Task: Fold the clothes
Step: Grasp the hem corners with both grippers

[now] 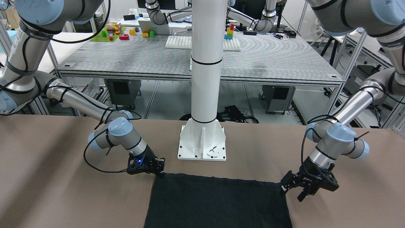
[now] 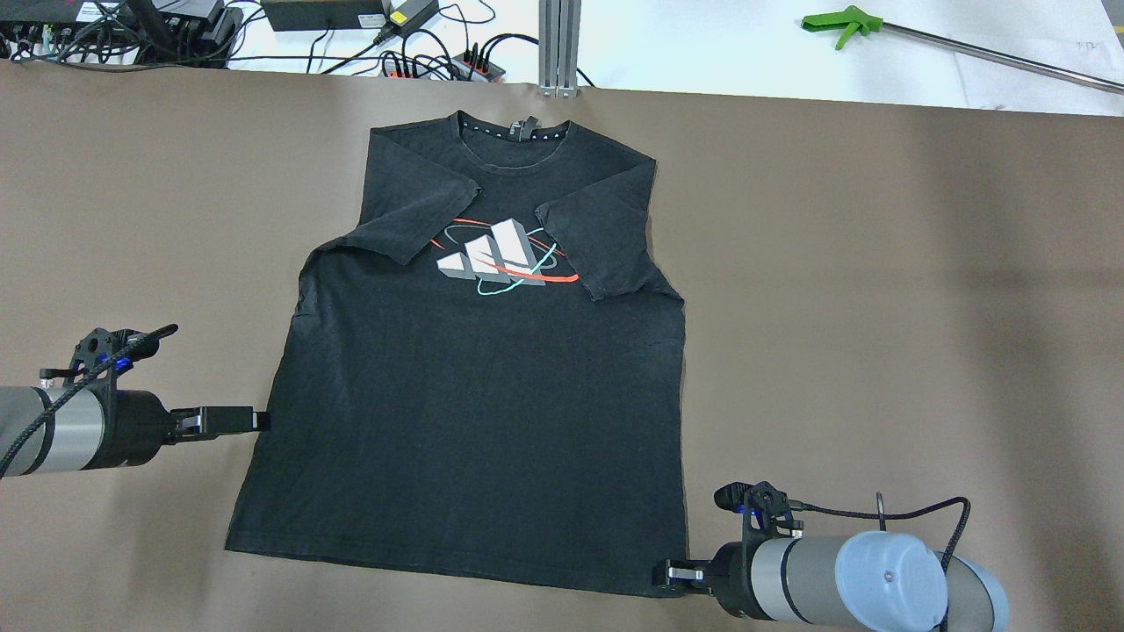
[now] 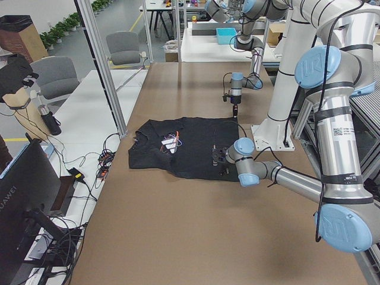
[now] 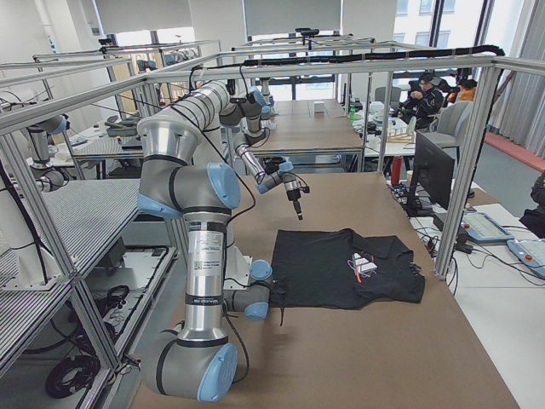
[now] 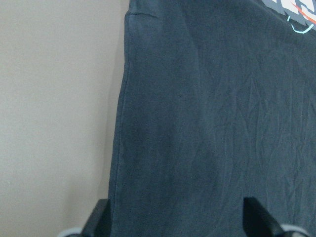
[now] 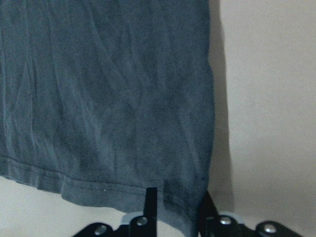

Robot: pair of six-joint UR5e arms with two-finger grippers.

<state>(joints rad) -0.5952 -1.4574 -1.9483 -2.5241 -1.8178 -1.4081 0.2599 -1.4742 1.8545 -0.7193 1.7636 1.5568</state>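
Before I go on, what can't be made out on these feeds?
- Right gripper on T-shirt corner: right wrist view crops the jaws; pinched or not, unclear.
- Print ends: overhead, folded sleeves cover them.
- Neck label: overhead, too small to read.
- Collar half of the shirt: front view, cut by bottom edge.

Brown-covered table (image 2: 878,307), grey office chairs (image 3: 56,77), aluminium-framed benches (image 1: 133,57), tall windows (image 4: 447,21).

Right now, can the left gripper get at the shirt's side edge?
Probably yes: the left gripper is open, its tips well above the T-shirt's side edge, which lies flat on the table with nothing between them.
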